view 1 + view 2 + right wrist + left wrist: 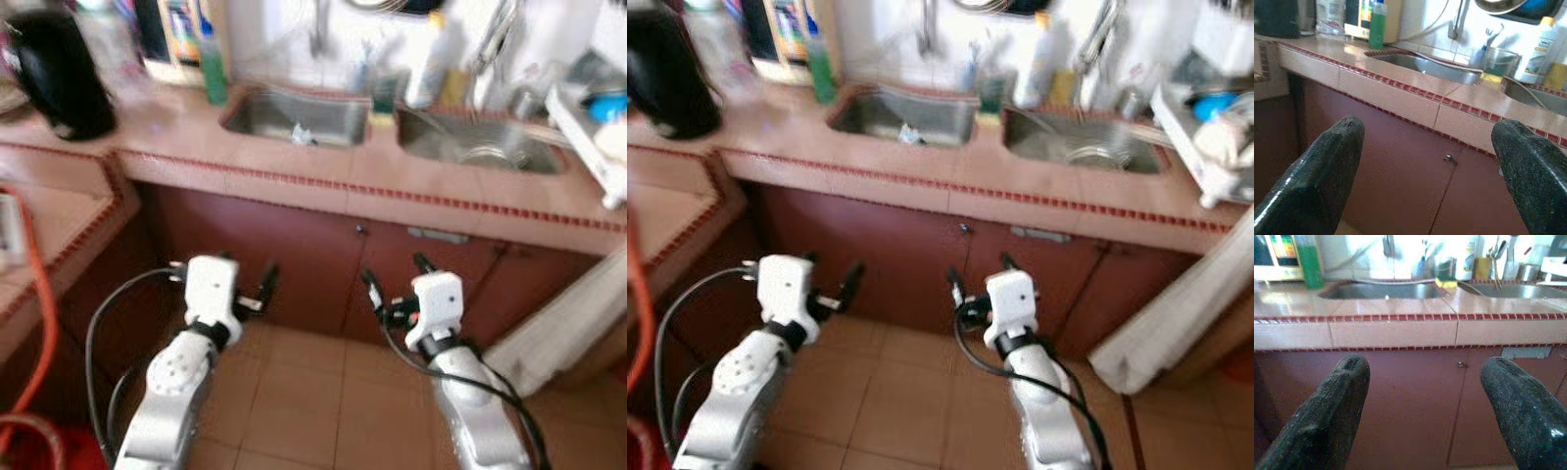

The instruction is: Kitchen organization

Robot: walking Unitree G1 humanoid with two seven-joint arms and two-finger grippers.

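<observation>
Both hands, left hand and right hand, fingers apart, hold nothing. Tabletop and sink lie at 12 o'clock, above both; neither arm nearer.

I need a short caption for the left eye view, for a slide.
Both open pincers, left and right, hang before the brown cabinet doors under a double sink.

A home kitchen: a tiled counter holds a double sink, dish soap and a kettle.
</observation>
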